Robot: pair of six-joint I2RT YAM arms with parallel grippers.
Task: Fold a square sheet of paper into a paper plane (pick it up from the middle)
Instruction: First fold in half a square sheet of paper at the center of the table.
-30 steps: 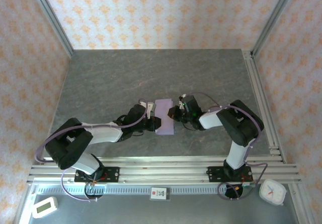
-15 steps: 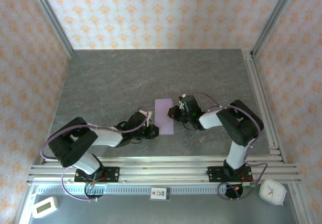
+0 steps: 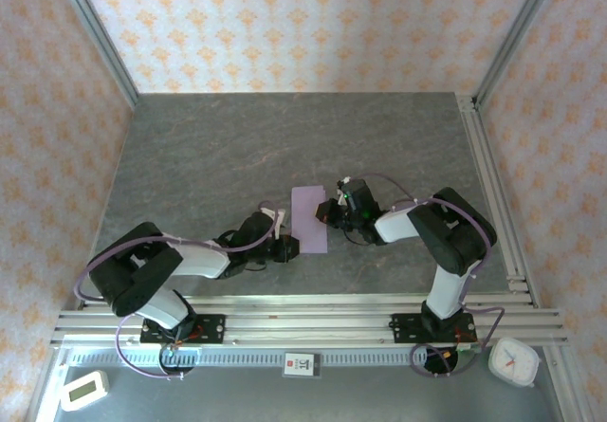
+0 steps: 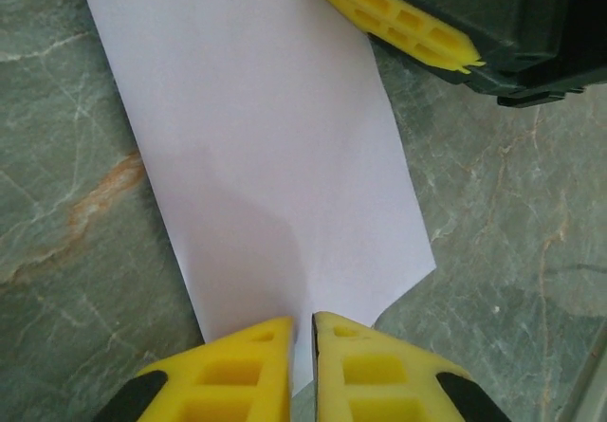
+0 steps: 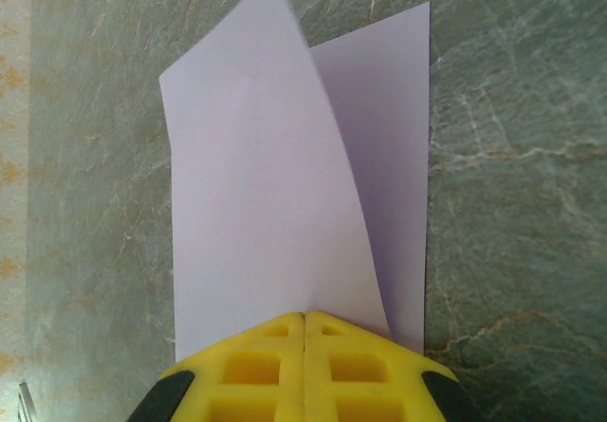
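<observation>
The walls (image 3: 313,24) around the booth have orange-patterned wallpaper, and inside them sits the grey marble-look table (image 3: 209,147). A metal rail (image 3: 313,322) runs along its near edge with both arms bolted to it. The left arm (image 3: 175,263) and right arm (image 3: 446,237) both reach in low toward the middle.

Between them is the square sheet of paper (image 3: 309,215), pale lilac, lying on the table a bit in front of centre and folded over into a tall rectangle. From the right wrist you can see two layers: the top one bows up and sits skewed, the bottom one peeks out flat beside it.

The right gripper (image 5: 303,316) has its fingers pressed tight together at the paper's right edge. Can't say if a layer is caught in there or if it's just pushing down.

The left gripper (image 4: 304,321) is at the paper's near left corner, fingers almost together with a thin slit left. Honestly can't tell if it's nipping the paper.

Small stuff off the table's front: a white clock (image 3: 513,360) on the right, a white gadget (image 3: 83,390) on the left, a little tag (image 3: 299,364) in the middle.
</observation>
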